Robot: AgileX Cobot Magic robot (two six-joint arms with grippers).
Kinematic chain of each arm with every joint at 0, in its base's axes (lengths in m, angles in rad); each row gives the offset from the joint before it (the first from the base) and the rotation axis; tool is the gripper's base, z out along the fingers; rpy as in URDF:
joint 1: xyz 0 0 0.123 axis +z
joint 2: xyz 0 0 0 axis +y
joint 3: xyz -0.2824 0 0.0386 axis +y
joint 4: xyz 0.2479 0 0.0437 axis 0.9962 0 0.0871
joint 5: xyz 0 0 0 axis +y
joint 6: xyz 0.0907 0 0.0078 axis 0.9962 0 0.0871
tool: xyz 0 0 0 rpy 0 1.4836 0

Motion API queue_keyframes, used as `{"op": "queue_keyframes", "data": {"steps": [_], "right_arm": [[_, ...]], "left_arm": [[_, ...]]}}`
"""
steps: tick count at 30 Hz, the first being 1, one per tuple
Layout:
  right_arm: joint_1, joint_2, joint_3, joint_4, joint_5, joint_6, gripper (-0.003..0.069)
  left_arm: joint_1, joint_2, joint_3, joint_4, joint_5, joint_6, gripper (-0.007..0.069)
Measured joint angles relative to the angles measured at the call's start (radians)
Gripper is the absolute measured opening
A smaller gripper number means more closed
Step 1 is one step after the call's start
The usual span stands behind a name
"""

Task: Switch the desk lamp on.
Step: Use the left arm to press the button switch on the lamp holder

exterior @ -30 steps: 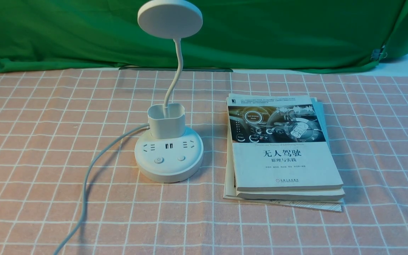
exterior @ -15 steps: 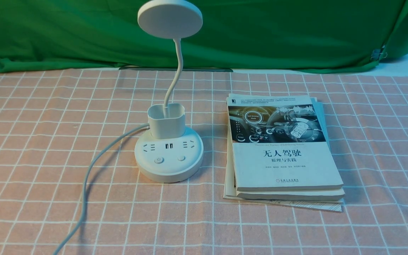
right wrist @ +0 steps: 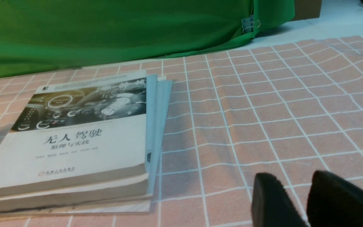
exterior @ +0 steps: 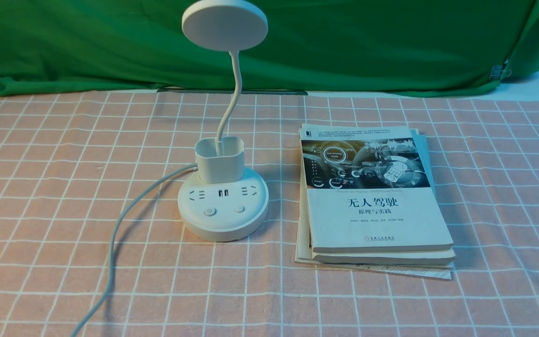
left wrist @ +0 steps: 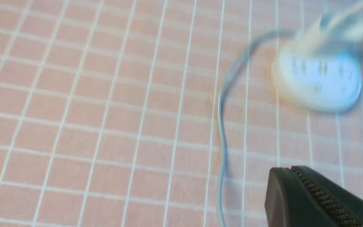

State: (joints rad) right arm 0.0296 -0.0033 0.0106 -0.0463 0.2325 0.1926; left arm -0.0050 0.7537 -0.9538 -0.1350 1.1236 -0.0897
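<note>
The white desk lamp [exterior: 223,206] stands left of centre in the front view. It has a flat disc head [exterior: 224,24], a thin bent neck, a small cup holder [exterior: 220,159] and a round base with two buttons [exterior: 210,211]. Its head looks unlit. Its white cord [exterior: 115,243] runs off to the near left. Neither gripper shows in the front view. In the blurred left wrist view the lamp base [left wrist: 318,82] lies far ahead of my left gripper [left wrist: 290,170], whose jaws are pressed together and empty. My right gripper [right wrist: 295,179] is slightly open and empty, over bare cloth.
A stack of books [exterior: 372,201] lies just right of the lamp; it also shows in the right wrist view [right wrist: 74,135]. A pink checked cloth [exterior: 40,164] covers the table. A green backdrop [exterior: 391,42] hangs along the far edge.
A dark part of my left gripper at the front view's lower left edge one second ago has gone out of view. The lamp and books have not moved.
</note>
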Motion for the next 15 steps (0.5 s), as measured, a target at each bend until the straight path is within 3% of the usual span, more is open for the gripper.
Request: {"op": "queue_keyframes", "data": {"steps": [2, 4, 7, 14, 15], "right_arm": [[0.000, 0.000, 0.000, 0.000, 0.000, 0.000, 0.0241], [0.000, 0.000, 0.000, 0.000, 0.000, 0.000, 0.0241], [0.000, 0.000, 0.000, 0.000, 0.000, 0.000, 0.0241], [0.000, 0.000, 0.000, 0.000, 0.000, 0.000, 0.0241], [0.000, 0.000, 0.000, 0.000, 0.000, 0.000, 0.0241]], "left_arm": [[0.000, 0.055, -0.018, -0.041, 0.014, 0.041, 0.0022], [-0.006, 0.154, -0.042, -0.159, 0.038, 0.148, 0.0022], [-0.123, 0.293, -0.048, -0.283, 0.017, 0.262, 0.0022], [-0.440, 0.524, -0.057, -0.096, -0.134, 0.185, 0.0022], [-0.440, 0.524, -0.058, -0.091, -0.136, 0.185, 0.0022]]}}
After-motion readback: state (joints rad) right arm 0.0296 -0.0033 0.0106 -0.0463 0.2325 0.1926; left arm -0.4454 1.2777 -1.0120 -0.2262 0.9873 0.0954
